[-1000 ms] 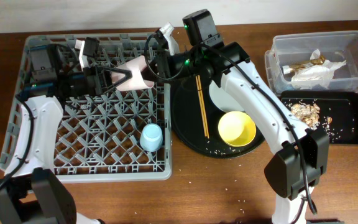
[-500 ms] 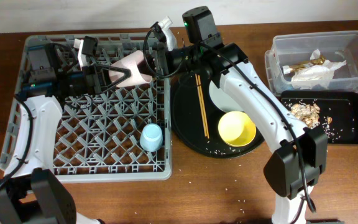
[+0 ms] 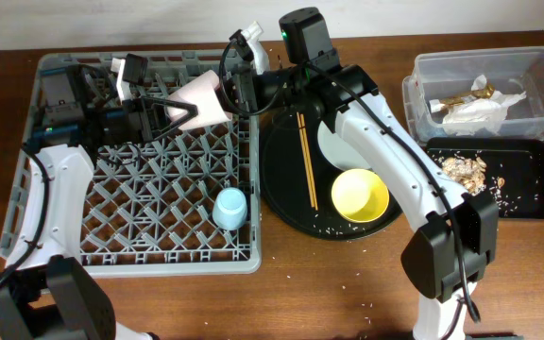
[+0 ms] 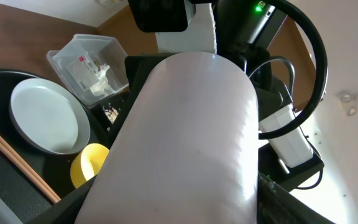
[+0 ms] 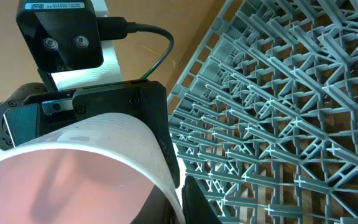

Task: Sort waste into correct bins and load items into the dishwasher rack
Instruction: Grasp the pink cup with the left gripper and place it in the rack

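drifted toward the far rim since 1 second ago: small pink cup (image 3: 204,98), clamped in left gripper (image 3: 187,114), mouth just ahead of right gripper (image 3: 236,93), whose hold cannot be told. probably a handover above dishwasher rack (image 3: 130,189).

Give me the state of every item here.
Pink cup, tilted, held above the rack by the left gripper.
Blue cup, in the rack.
Yellow bowl, upright, empty.
Plate, empty, on round tray.
Chopsticks, flat on round tray.
Clear tub, open, holds napkin, wrapper.
Black tray, holds scraps.
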